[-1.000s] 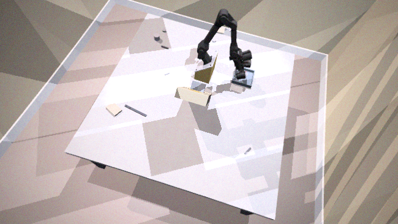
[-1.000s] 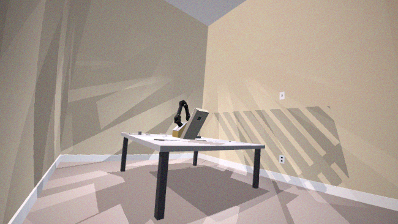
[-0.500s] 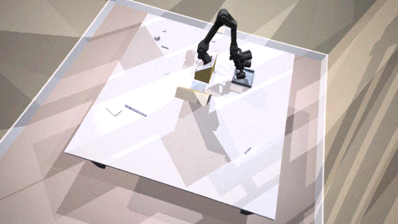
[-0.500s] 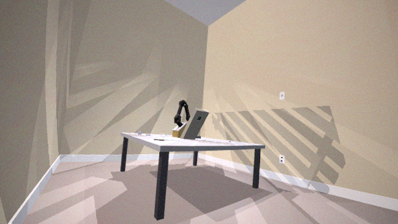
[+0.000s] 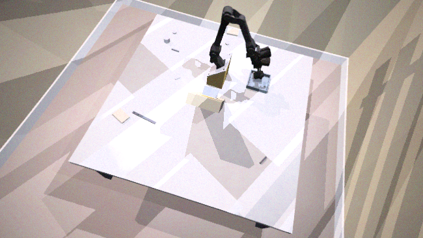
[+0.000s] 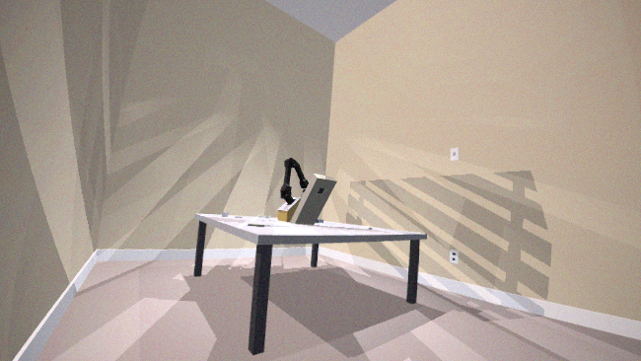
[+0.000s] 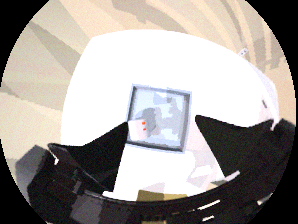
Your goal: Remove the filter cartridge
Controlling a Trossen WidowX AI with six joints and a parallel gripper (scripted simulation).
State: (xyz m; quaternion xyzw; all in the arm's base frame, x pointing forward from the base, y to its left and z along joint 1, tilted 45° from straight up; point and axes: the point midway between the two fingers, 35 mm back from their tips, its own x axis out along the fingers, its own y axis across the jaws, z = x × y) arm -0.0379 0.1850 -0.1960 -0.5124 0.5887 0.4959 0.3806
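Observation:
The gripper [image 5: 258, 77] [image 7: 162, 120] is open over the tray, with its fingertips wide apart and nothing gripped between them. The blue-grey square tray [image 5: 257, 90] [image 7: 187, 122] stands on the table. A pale piece with two small red marks, apparently the cartridge [image 7: 137, 129], shows at the tray's lower left in the wrist view, right beside the left fingertip. Whether it touches that finger or lies flat on the tray floor cannot be told. The service panel [image 5: 204, 103] [image 6: 316, 199] leans to one side of the tray; its slotted face is not clearly visible.
A yellow-sided block [image 5: 215, 81] [image 6: 284, 215] stands between the arm's base and the panel. A dark bar [image 5: 144, 117] and a tan square [image 5: 121, 116] lie on the white table [image 5: 146, 146]. A small grey cylinder [image 5: 166, 40] stands at the back left.

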